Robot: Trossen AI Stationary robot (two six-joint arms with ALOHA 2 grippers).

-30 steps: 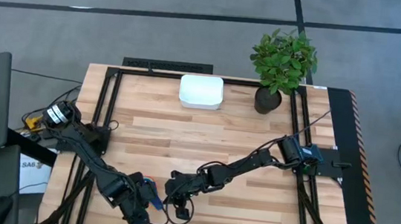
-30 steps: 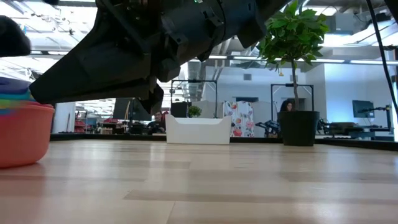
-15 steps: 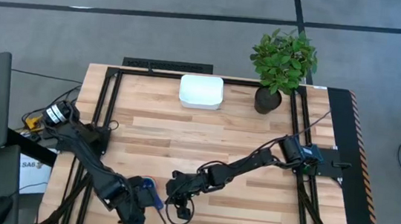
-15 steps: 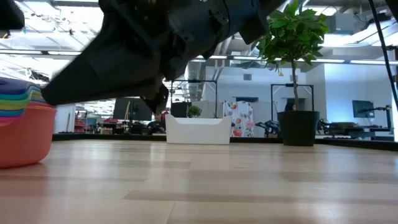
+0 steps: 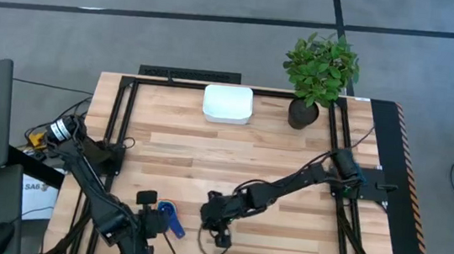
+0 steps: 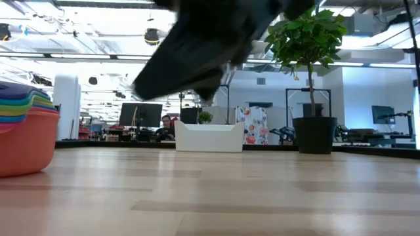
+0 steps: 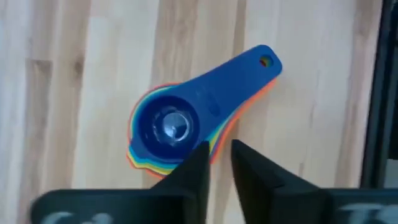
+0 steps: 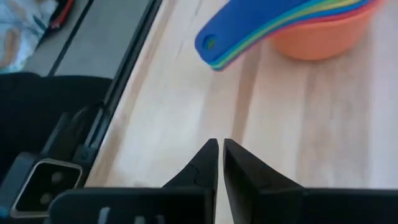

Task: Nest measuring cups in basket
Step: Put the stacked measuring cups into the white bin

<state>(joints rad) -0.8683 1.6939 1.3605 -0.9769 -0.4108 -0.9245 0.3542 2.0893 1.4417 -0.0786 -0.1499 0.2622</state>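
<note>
The measuring cups (image 7: 177, 127) stand nested in one stack on the wood table, near its front edge. The dark blue one is on top and the orange one (image 8: 323, 37) at the bottom rests on the table by its base. All the handles (image 7: 249, 68) fan out the same way. My left gripper (image 7: 219, 158) hovers just above and short of the stack, fingers a little apart, holding nothing. My right gripper (image 8: 219, 152) hangs over bare wood to the right of the stack (image 5: 168, 220), fingertips barely apart. The white basket (image 5: 228, 104) sits at the far edge.
A potted plant in a black pot (image 5: 303, 114) stands to the right of the basket. Black frame rails (image 5: 116, 132) run along the table's left and right sides. Bare wood lies between the stack and the basket (image 6: 208, 137).
My left gripper has risen, rolling somewhat. My right gripper has pulled away toward the right and lifted. The stack of cups stays where it was on the table.
</note>
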